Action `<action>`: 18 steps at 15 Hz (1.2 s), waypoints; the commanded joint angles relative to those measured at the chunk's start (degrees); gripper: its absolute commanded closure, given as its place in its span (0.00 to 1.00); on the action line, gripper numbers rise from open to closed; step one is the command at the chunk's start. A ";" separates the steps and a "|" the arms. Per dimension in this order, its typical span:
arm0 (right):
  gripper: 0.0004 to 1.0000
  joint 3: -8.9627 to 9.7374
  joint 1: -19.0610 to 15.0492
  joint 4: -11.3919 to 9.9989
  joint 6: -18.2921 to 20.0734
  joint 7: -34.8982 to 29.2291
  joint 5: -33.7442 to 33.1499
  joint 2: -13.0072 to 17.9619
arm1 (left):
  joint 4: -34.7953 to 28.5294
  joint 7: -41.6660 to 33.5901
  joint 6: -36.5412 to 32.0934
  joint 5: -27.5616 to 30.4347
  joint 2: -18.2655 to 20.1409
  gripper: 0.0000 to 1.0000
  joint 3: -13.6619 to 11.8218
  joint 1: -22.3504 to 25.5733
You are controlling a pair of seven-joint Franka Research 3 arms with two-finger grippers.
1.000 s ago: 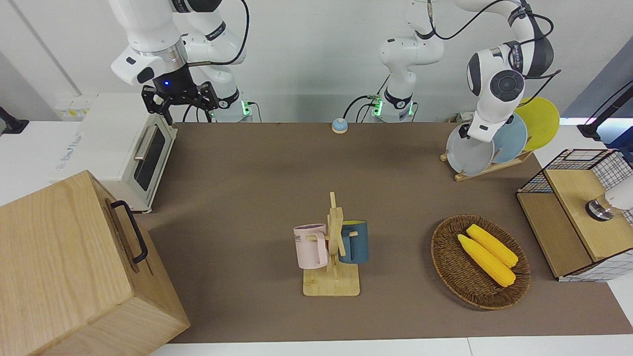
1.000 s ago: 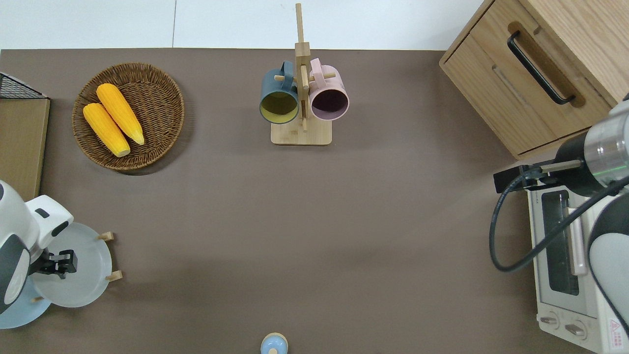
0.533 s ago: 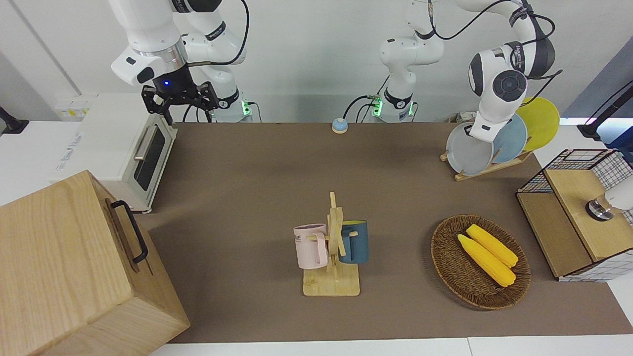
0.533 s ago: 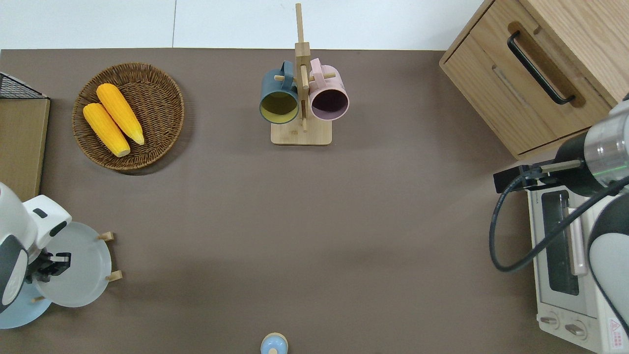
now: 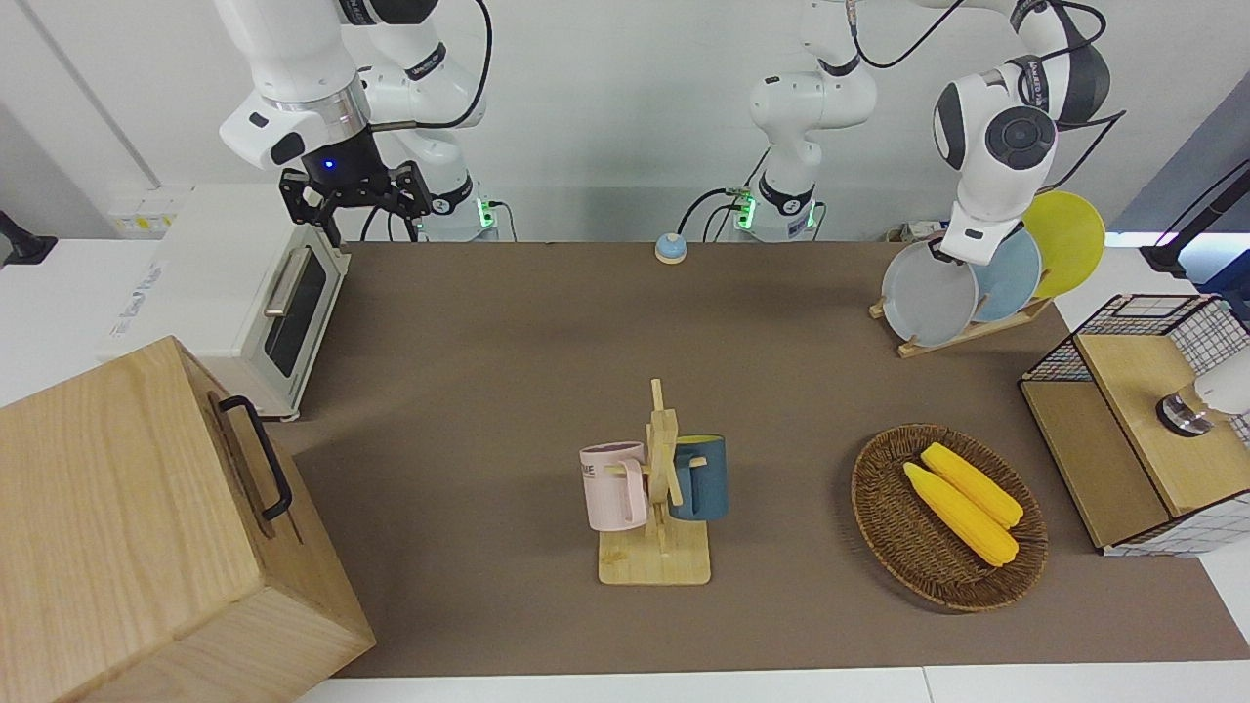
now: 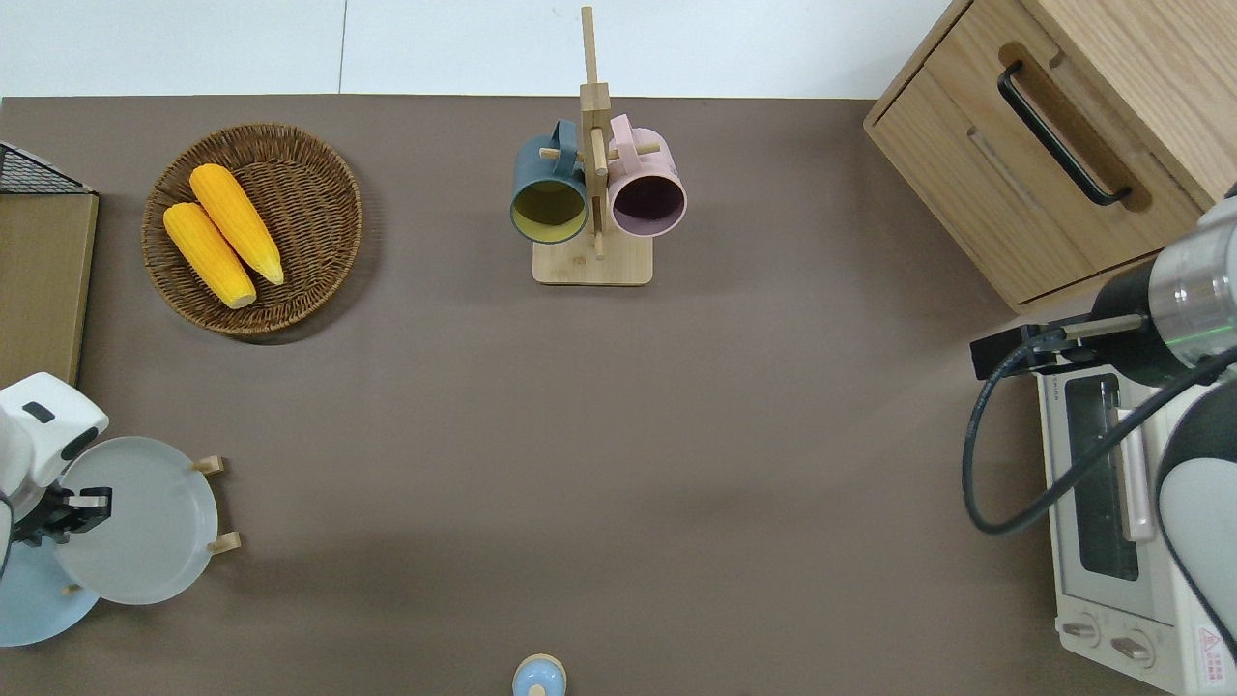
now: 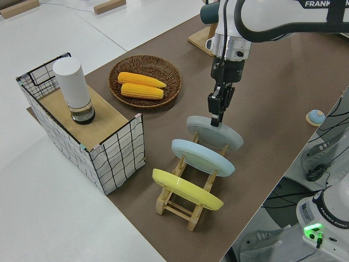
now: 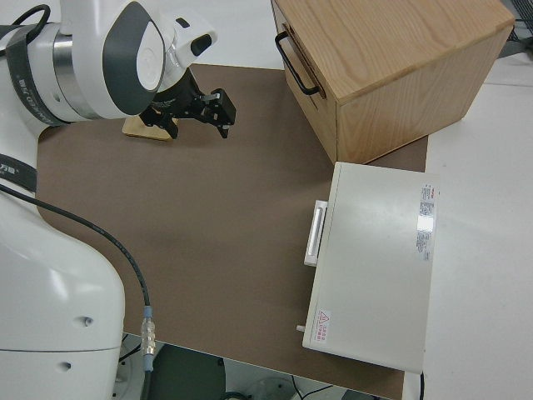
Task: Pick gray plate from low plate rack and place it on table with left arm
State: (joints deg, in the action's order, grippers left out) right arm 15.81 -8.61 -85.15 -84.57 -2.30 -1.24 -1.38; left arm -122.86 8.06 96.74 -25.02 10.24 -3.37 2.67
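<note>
Left gripper (image 7: 216, 112) pinching gray plate's (image 7: 218, 136) top rim, plate standing in low plate rack (image 7: 188, 204) at table's (image 5: 488, 342) left-arm end, right arm parked, jaws spread.

This looks like a robot lab set up like a play kitchen. Two white robot arms (image 5: 293, 59) stand at a brown table (image 5: 488, 342) by a bare white wall, maybe with a toaster oven (image 5: 234, 303) at upper left.
</note>
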 commanded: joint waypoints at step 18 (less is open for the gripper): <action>0.02 0.98 -1.15 0.51 0.81 -0.69 -0.08 0.15 | -1.41 -0.23 1.17 3.22 -1.54 0.28 -1.64 -0.03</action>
State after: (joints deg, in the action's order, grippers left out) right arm 15.81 -8.61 -85.15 -84.57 -2.30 -1.24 -1.38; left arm -123.43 8.06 96.22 -24.11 9.31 -3.94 2.67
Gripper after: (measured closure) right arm 0.013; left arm 0.344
